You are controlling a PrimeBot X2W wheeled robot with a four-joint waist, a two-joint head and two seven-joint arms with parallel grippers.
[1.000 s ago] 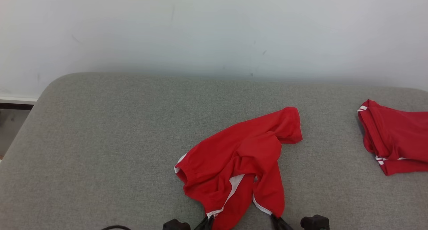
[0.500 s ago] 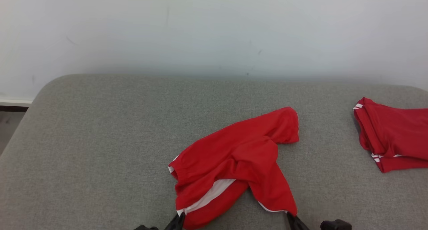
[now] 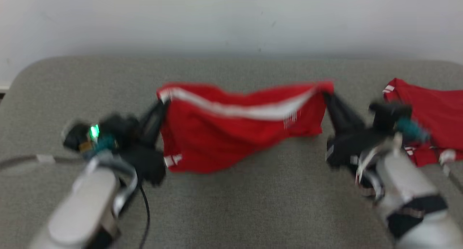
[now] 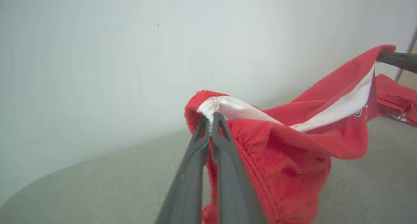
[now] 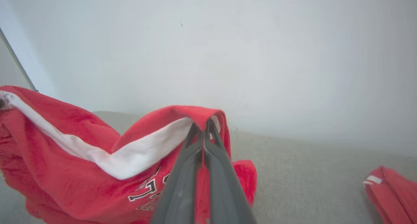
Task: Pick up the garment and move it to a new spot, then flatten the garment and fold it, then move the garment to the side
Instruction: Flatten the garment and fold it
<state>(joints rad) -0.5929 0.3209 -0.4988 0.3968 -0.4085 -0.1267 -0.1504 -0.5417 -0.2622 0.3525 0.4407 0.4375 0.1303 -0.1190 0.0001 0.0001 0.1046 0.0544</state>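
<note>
Red garment (image 3: 231,136) between left gripper (image 3: 163,103) and right gripper (image 3: 326,96), jaws clamped on it

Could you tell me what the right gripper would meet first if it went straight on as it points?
The right gripper grips the red garment; beyond, probably the pale wall, depth unclear.

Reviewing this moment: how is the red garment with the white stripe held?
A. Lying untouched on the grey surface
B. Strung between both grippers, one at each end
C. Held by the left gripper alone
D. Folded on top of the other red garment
B: the left gripper and the right gripper are each shut on one end of the red garment, and its striped edge spans between them above the grey surface.
</note>
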